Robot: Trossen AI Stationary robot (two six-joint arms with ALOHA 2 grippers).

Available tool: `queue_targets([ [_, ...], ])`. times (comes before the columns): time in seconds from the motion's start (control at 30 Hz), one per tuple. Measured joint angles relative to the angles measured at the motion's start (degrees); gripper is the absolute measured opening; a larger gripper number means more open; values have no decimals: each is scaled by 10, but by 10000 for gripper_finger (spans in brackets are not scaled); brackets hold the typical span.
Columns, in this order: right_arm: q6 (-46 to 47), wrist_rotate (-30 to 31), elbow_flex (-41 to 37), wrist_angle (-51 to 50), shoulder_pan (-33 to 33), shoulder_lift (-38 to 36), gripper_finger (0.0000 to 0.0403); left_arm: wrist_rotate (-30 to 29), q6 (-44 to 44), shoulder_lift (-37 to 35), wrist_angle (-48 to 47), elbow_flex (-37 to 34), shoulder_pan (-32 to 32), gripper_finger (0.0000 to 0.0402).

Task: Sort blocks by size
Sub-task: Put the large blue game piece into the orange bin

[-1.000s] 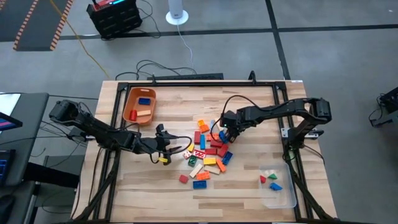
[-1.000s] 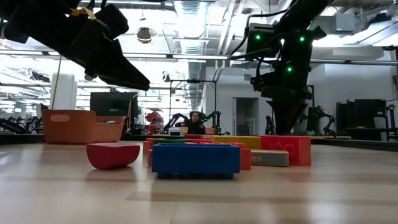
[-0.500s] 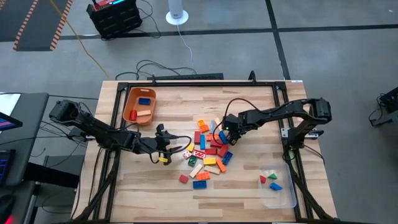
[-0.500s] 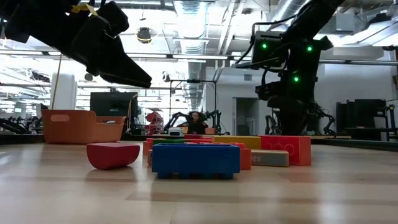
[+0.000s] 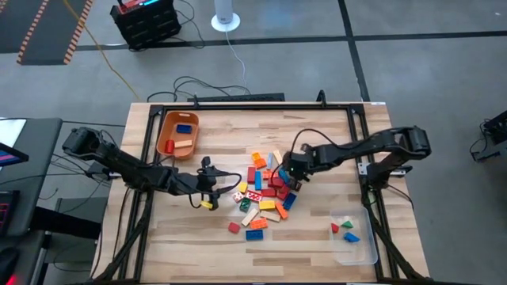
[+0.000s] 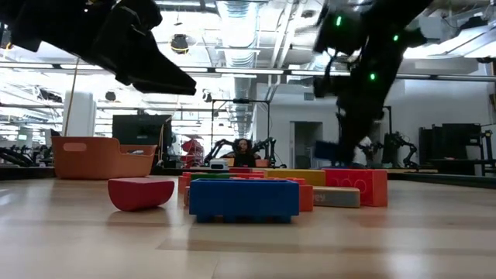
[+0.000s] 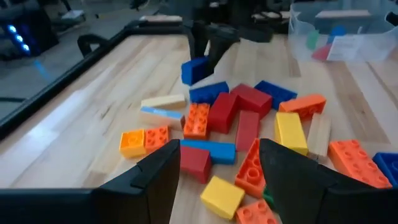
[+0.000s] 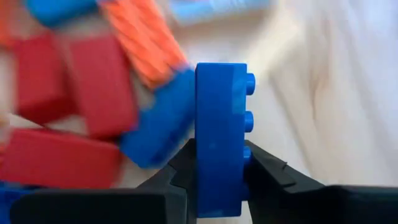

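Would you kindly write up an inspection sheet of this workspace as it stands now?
Surface: wooden table, bare around the pile.
Job's things: loose blocks mid-table; three in the orange bin, three in the clear tray.
Clutter: nothing seen.
Grippers: right gripper shut on a blue block above the pile; left gripper open, beside the pile.
Cables: black cables at the far edge.
Surroundings: grey floor, black equipment case, white stand.

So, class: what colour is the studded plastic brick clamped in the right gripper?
Blue, clearest in the right wrist view.
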Motion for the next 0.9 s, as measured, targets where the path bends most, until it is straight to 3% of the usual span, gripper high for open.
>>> queue_targets([
  [0.47,-139,62,0,350,94,17,124,54,81,0,96,0,35,213],
  [0.73,-175,62,-1,423,87,29,124,98,84,0,103,15,46,255],
  [0.9,-188,60,1,463,88,54,124,105,107,23,111,39,45,260],
])
